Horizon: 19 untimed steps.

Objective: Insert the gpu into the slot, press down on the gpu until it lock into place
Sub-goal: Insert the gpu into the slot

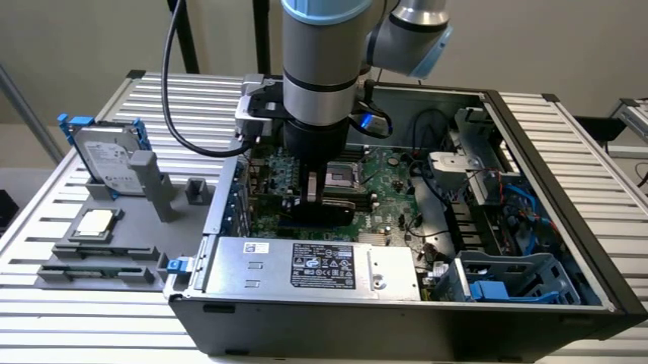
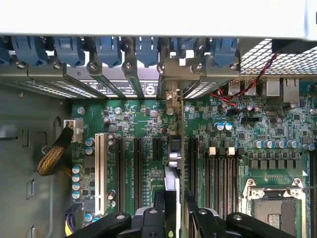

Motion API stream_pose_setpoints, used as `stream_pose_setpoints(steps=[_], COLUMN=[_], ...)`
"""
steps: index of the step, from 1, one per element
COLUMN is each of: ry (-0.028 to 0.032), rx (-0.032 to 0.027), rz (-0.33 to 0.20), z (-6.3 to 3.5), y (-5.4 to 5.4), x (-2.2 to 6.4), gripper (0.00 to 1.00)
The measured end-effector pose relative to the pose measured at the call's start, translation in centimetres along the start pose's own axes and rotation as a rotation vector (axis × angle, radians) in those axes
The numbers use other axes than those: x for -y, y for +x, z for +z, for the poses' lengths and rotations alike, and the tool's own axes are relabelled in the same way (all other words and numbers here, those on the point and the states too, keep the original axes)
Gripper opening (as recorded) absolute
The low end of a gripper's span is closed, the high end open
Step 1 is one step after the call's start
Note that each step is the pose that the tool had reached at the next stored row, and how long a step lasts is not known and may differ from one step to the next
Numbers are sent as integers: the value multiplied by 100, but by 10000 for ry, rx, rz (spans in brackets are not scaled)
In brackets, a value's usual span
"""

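Nearest the wrist camera, the gripper (image 2: 174, 210) has its black fingers (image 2: 159, 206) clamped on the two faces of the gpu (image 2: 172, 181). The card is pinched by its upper edge, which keeps the connector edge underneath free.

The card stands on edge, upright, and runs away from the fingers toward the rear of the case (image 1: 405, 330). It lies between a short black expansion slot (image 2: 156, 148) on one side and a long black one (image 2: 190, 163) on the other. That line is presumably chosen so its metal end meets the bracket opening (image 2: 171, 96) at the back wall. The slot lies under the card and is covered by it, so whether the contacts have entered it cannot be told.

In the exterior view the arm comes straight down into the open case. The card hangs low over the green motherboard (image 1: 390, 189), just behind the silver power-supply box (image 1: 314, 265). A vertical approach suits a part that must be pushed straight down.

Farther off on the board are the memory slots (image 2: 221, 171) and the CPU socket (image 2: 275, 203), both well to one side. The row of blue retaining clips (image 2: 109, 49) sits at the rear wall.
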<state>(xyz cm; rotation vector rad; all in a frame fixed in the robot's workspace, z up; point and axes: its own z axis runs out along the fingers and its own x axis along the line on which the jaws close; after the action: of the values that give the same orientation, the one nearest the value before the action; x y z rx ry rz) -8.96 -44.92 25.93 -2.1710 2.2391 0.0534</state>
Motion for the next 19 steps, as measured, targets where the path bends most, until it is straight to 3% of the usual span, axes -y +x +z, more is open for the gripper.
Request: stream_pose_setpoints(steps=[19], ry=[0], rx=[0], rz=[0], z=[0], y=[0], x=[0], gripper=[26])
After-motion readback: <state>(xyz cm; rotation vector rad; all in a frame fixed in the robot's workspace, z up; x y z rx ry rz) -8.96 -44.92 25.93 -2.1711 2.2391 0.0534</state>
